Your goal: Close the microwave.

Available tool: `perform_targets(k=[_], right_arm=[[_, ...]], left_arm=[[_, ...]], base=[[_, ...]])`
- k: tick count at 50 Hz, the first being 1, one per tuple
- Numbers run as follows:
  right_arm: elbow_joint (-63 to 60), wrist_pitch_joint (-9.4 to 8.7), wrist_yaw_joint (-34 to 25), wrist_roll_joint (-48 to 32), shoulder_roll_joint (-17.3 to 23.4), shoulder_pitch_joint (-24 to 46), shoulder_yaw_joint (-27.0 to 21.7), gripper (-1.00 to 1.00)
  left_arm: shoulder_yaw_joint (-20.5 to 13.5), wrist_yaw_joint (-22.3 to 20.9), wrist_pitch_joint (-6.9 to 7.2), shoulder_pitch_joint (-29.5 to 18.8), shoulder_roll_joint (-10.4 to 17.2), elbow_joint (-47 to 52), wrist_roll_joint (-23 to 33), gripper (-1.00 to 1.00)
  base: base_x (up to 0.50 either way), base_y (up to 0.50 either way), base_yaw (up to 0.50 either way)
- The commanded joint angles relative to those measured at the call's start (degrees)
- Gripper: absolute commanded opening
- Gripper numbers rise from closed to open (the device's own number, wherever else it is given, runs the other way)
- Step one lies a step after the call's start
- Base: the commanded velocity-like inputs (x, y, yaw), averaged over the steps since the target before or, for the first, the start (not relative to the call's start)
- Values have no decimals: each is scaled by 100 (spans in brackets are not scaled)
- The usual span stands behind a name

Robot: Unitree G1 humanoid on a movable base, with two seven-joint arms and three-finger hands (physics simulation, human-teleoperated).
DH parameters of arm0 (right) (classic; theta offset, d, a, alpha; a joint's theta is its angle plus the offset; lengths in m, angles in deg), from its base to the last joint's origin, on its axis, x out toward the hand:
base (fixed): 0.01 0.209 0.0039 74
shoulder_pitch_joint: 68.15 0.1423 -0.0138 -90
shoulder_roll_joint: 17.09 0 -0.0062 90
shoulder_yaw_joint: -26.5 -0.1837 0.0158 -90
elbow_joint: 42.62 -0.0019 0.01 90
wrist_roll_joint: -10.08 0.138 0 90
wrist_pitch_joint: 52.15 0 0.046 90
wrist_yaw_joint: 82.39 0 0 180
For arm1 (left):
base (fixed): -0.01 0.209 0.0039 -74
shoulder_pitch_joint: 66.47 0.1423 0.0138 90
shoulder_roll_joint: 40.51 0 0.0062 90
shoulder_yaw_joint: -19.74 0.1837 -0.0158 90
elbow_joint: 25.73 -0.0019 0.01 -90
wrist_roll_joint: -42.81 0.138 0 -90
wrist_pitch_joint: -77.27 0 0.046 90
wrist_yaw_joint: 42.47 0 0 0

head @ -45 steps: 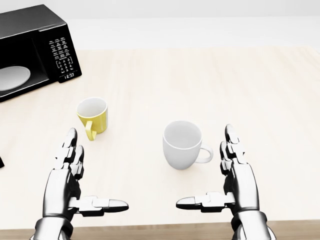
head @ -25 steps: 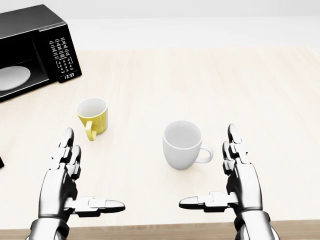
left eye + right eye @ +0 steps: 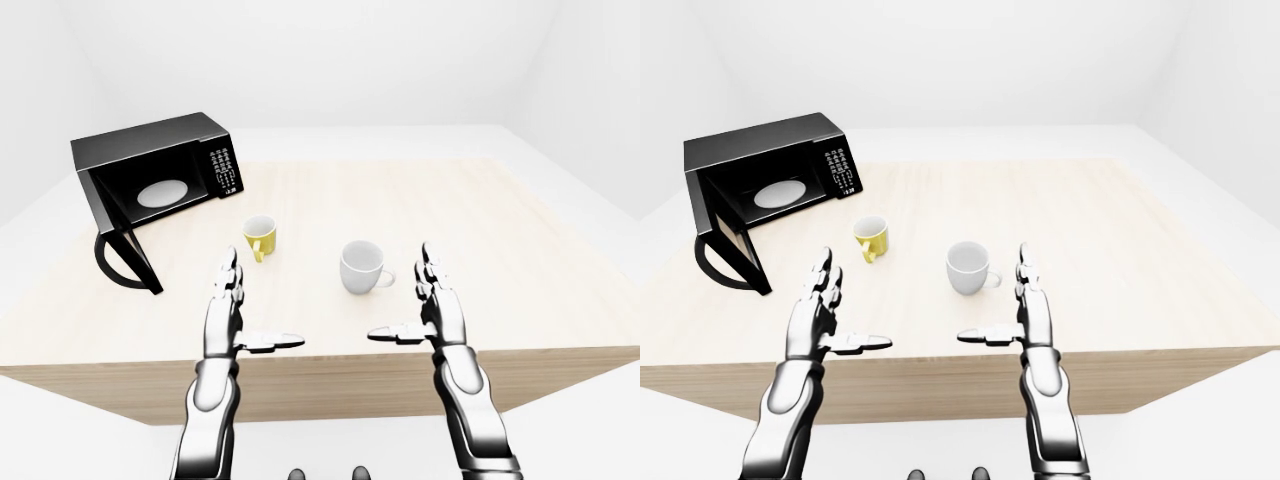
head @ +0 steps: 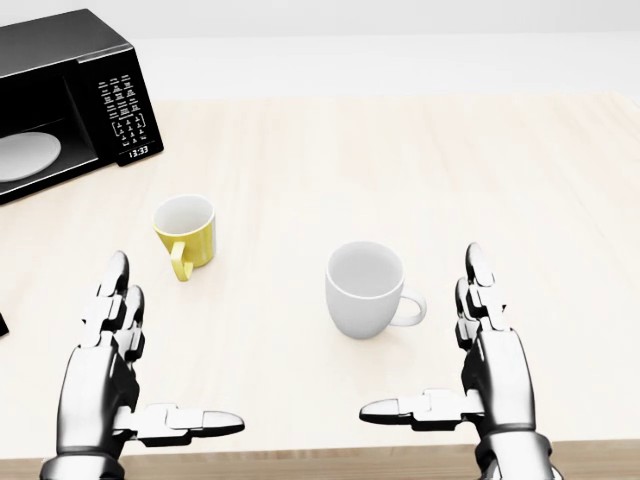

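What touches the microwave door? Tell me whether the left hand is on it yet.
Apart. In the left-eye view the left hand hovers open over the table, with bare tabletop between it and the open microwave door further left.

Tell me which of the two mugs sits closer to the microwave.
The yellow mug. In the head view it stands left of the white mug, toward the open microwave at upper left.

Readable text: one clock display

The microwave (image 4: 70,95), upper left of the head view, shows "13:33" in small white digits at the foot of its keypad panel (image 4: 125,118); the key labels above are too small to read.
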Motion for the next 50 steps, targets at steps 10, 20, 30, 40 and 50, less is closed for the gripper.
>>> perform_targets(k=[10,20,30,40,50], right_arm=[[-1635,-229,126,-268,-74,-744,205,100],[-2593,-368,157,-439,-63,-1231,379,100],[-3140,-342,254,-553,-41,-1535,472,100],[-3162,-328,287,-592,-26,-1550,500,100],[-3110,-296,304,-667,-12,-1548,511,100]], left_arm=[[84,-47,134,1182,-91,2121,199,100],[151,-173,115,1581,-101,2712,100,100],[73,-235,46,1857,-163,3134,46,100],[25,-307,61,1974,-191,3335,-46,100],[-12,-337,68,1962,-218,3345,-54,100]], base=[[0,0,0],[0,0,0],[0,0,0],[0,0,0],[0,0,0]])
